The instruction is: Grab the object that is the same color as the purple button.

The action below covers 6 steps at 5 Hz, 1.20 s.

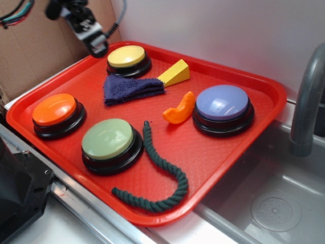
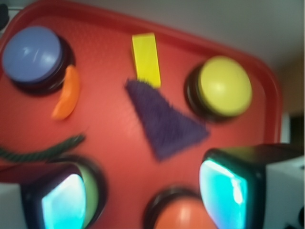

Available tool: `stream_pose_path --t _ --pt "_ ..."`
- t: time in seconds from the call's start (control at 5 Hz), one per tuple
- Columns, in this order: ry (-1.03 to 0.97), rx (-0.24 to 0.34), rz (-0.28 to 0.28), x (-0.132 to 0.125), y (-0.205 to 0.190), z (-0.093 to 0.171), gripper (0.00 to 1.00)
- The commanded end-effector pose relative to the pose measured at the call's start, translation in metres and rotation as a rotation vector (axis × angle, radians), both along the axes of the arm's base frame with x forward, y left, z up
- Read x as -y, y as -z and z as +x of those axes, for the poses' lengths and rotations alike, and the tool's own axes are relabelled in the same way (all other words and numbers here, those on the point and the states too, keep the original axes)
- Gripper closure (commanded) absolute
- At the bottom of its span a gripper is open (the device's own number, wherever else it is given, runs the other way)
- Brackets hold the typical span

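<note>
Four dome buttons on red tray [image 1: 264, 96]; purple button [image 1: 222, 103] at right. Purple cloth [image 1: 131, 89] upper centre, tip touching yellow wedge [image 1: 174, 73], just below yellow button [image 1: 126, 56]. Bare red around cloth's lower edge. Gripper [image 2: 143, 193] aloft at upper left, jaws parted wide, empty.

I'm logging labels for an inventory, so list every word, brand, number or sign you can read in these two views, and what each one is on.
None can be read in either view.
The purple button, yellow button, orange button and green button have plain tops.
The purple cloth, yellow wedge and red tray carry no markings.
The wrist view is too blurred for fine print.
</note>
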<state>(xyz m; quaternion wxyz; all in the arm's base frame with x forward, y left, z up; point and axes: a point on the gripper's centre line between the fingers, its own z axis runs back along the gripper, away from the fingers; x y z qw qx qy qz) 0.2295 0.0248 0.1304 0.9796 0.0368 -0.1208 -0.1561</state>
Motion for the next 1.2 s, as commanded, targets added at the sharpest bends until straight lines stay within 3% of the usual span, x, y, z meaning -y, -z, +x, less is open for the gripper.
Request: stream_pose_path --t 0.0,0.2,0.4,0.6,1.0 --pt "0.239 0.015 0.068 -0.006 0.041 0.049 0.0" --pt "0.342 -0.023 0.075 -0.002 0.068 0.054 0.0" --pt "0.389 -0.05 0.03 -0.002 0.08 0.06 0.0" --pt "0.453 -0.102 -0.06 0.001 0.093 0.065 0.0" --pt "0.531 -0.117 -0.076 0.008 0.101 0.064 0.04"
